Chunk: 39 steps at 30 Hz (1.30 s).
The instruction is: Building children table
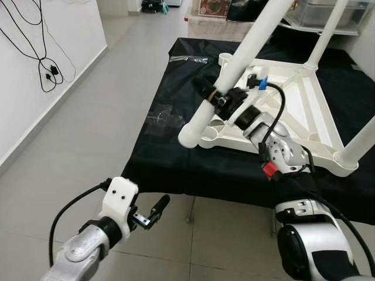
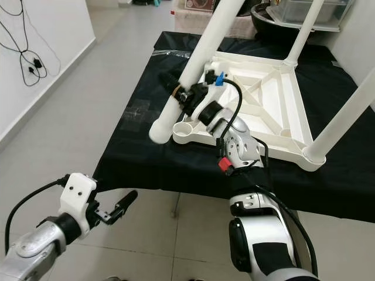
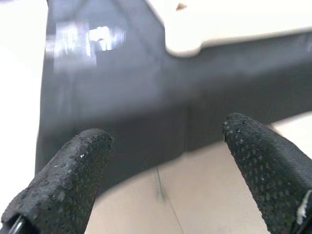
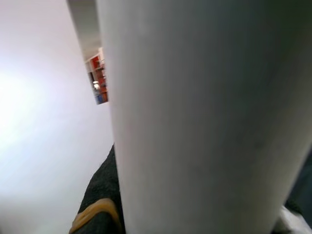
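1. The white moulded-plastic child's table top (image 1: 293,111) lies upside down on a black cloth-covered work surface (image 1: 170,158), near that surface's front edge. All places below are given relative to this table top.
2. Two white tubular legs (image 2: 302,35) already stand in the far and right corner sockets, rising from the table top.
3. The right gripper (image 1: 220,96) is clamped around a third long white tubular plastic leg (image 1: 234,70), near its lower end. The leg slants steeply over the table top's front-left corner, and its rounded end hangs just outside and beside the open round socket (image 1: 215,124), not seated in it.
4. The left gripper (image 1: 153,211) hangs in front of the table top, past the cloth's edge over the floor tiles. Its black fingertips (image 3: 68,170) stand apart, holding nothing.
5. Judgement: the leg is misaligned and tilted. Pushing now could jam it against the socket rim, slide the unrestrained table top across the cloth, or twist the leg in the grip.
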### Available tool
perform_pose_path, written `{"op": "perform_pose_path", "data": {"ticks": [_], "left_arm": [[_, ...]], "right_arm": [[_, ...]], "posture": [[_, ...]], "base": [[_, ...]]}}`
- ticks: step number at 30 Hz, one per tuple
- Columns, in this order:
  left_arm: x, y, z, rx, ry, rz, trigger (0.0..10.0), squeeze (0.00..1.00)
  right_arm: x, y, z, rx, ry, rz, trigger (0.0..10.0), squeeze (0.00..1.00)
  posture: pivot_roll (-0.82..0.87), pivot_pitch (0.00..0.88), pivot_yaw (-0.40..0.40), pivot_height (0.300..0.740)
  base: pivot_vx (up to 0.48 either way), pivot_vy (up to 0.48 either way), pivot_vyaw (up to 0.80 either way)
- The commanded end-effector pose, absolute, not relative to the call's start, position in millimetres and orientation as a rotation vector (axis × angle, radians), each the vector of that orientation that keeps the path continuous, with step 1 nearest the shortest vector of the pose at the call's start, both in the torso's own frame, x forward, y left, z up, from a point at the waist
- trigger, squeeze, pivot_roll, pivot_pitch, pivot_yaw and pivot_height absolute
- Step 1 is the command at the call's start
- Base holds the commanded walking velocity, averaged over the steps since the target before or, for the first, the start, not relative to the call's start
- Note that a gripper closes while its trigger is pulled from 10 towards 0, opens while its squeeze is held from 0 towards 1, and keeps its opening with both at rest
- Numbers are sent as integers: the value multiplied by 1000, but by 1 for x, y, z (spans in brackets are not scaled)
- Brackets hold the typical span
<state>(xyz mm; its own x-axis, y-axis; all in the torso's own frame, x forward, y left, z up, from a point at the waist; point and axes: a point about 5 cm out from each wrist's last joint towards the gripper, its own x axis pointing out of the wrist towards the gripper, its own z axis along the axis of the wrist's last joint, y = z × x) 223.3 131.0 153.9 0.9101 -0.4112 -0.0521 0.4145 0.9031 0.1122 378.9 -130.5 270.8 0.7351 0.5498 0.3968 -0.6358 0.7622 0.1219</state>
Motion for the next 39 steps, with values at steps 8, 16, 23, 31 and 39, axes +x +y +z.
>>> {"op": "perform_pose_path", "data": {"ticks": [8, 16, 23, 31, 39], "left_arm": [[234, 123, 181, 96, -129, -312, 10000, 0], [240, 128, 187, 114, -169, -251, 10000, 0], [239, 124, 188, 124, -184, -249, 10000, 0], [240, 122, 187, 121, -179, -258, 10000, 0], [241, 122, 186, 108, -170, -245, 10000, 0]], "right_arm": [[378, -119, 269, 202, -402, 612, 10000, 0], [379, -111, 267, 205, -406, 620, 10000, 0], [379, -108, 267, 203, -413, 625, 10000, 0], [380, -108, 269, 208, -422, 629, 10000, 0], [381, -107, 269, 206, -423, 619, 10000, 0]], "posture": [[99, 97, -41, 740], [103, 90, -45, 740], [101, 84, -48, 740], [101, 88, -48, 740], [103, 100, -53, 740]], "base": [[0, 0, -389], [0, 0, 0], [281, 0, 0], [316, 0, 0], [119, 0, 0]]}}
